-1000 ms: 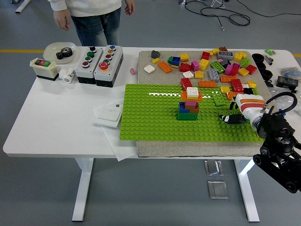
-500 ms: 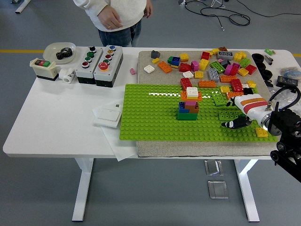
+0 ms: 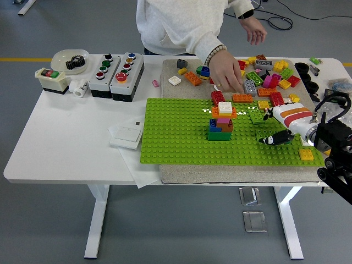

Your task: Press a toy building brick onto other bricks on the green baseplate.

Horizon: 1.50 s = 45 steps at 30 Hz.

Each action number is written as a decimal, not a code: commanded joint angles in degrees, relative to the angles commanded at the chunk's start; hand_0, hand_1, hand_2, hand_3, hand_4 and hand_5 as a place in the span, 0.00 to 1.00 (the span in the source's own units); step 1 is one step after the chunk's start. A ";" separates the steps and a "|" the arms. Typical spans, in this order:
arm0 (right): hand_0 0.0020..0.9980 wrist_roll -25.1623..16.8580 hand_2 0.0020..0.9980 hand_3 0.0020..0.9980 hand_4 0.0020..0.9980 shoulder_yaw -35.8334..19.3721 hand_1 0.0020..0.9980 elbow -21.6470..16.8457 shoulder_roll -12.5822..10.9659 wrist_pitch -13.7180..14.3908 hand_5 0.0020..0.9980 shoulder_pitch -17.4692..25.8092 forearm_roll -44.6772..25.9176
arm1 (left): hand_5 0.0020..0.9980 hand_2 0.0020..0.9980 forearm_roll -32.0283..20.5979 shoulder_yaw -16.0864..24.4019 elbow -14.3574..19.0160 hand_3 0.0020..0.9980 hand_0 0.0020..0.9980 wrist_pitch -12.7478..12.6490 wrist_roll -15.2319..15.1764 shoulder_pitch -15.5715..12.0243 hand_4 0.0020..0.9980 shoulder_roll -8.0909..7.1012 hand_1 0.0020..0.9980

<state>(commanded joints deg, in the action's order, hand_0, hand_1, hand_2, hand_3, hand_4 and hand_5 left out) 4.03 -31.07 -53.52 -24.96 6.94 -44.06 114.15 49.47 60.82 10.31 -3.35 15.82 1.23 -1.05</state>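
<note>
Bricks are stacked into a small tower (image 3: pixel 221 122) near the centre of the green baseplate (image 3: pixel 176 137), topped by a white brick (image 3: pixel 225 107) on an orange one. The right hand (image 3: pixel 278 137) is positioned over the baseplate at 3 o'clock from the tower, well apart from it. Its dark fingers are spread apart, not clenched on a brick. The left hand is not in view. A person's hand (image 3: pixel 225 74) is lowered into the loose brick pile (image 3: pixel 264 77) at 12 o'clock from the tower, just beside it. Collision is judged the main risk: any reach toward the tower would end close to that arm. Misaligned studs could also cause the tall, narrow stack to be tipped under pressing force.
</note>
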 joint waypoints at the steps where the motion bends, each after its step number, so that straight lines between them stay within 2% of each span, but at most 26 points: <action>1: 0.62 -0.23 0.68 0.59 0.92 0.42 0.61 0.48 0.07 -0.05 0.49 -0.20 -0.05 | 0.65 0.84 -0.02 0.00 0.00 0.64 0.88 -0.01 0.01 0.02 0.72 0.00 0.84; 8: 0.60 -0.78 0.67 0.58 0.92 1.31 0.60 1.11 0.34 -0.36 0.48 -0.26 0.26 | 0.64 0.84 -0.08 -0.09 0.00 0.64 0.88 0.01 0.03 0.09 0.72 0.02 0.84; 14: 0.60 -0.83 0.67 0.58 0.92 1.47 0.60 2.52 1.00 0.43 0.48 -0.20 0.40 | 0.64 0.84 -0.09 -0.18 0.00 0.64 0.88 0.03 0.08 0.12 0.72 0.06 0.84; 15: 0.57 -0.85 0.61 0.56 0.91 1.48 0.58 2.68 1.04 0.43 0.47 -0.22 0.42 | 0.65 0.84 -0.09 -0.17 0.00 0.64 0.88 0.02 0.09 0.13 0.72 0.07 0.84; 21: 0.57 -1.12 0.61 0.56 0.91 1.41 0.58 3.82 1.35 0.86 0.47 -0.23 0.85 | 0.65 0.84 -0.05 -0.16 0.00 0.64 0.88 0.00 0.10 0.13 0.72 0.07 0.84; 22: 0.52 -1.11 0.54 0.51 0.86 1.39 0.50 3.91 1.41 0.89 0.44 -0.22 0.94 | 0.65 0.84 -0.01 -0.15 0.00 0.64 0.88 0.01 0.11 0.13 0.72 0.07 0.84; 26: 0.52 -0.89 0.54 0.51 0.86 1.11 0.50 4.16 1.50 1.29 0.44 -0.12 1.22 | 0.65 0.84 0.14 -0.05 0.00 0.64 0.88 -0.02 0.16 0.05 0.72 0.09 0.84; 33: 0.50 -0.21 0.54 0.52 0.86 -0.57 0.50 3.05 0.70 -0.74 0.44 0.26 0.56 | 0.65 0.84 0.59 0.23 0.00 0.64 0.88 -0.03 0.22 -0.25 0.72 0.08 0.84; 34: 0.57 -0.16 0.59 0.58 0.89 -0.66 0.56 2.91 0.62 -0.99 0.44 0.28 0.50 | 0.65 0.84 0.63 0.25 0.00 0.64 0.88 -0.03 0.23 -0.27 0.72 0.08 0.84; 38: 0.57 0.01 0.59 0.58 0.89 -1.01 0.56 2.53 0.50 -1.93 0.44 0.42 0.40 | 0.65 0.84 0.86 0.36 0.00 0.64 0.88 -0.01 0.28 -0.41 0.72 0.09 0.84; 39: 0.70 0.12 0.73 0.81 0.97 -1.10 0.66 2.48 0.50 -2.29 0.46 0.46 0.45 | 0.65 0.84 0.92 0.39 0.00 0.64 0.88 0.00 0.29 -0.44 0.72 0.09 0.84; 44: 0.70 1.02 0.73 0.81 0.97 -1.43 0.66 2.23 0.41 -3.64 0.46 0.63 0.62 | 0.65 0.84 1.10 0.53 0.00 0.64 0.88 0.01 0.28 -0.51 0.72 0.11 0.84; 45: 0.72 1.20 0.76 0.84 1.00 -1.61 0.69 2.21 0.41 -3.58 0.47 0.68 0.69 | 0.65 0.84 1.06 0.50 0.00 0.64 0.88 0.01 0.26 -0.49 0.72 0.10 0.84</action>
<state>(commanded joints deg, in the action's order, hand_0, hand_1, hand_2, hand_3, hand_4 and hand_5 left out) 5.24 -32.68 -51.31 -24.55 3.36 -43.38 114.83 50.53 61.32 10.31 -3.34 16.07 0.74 -0.95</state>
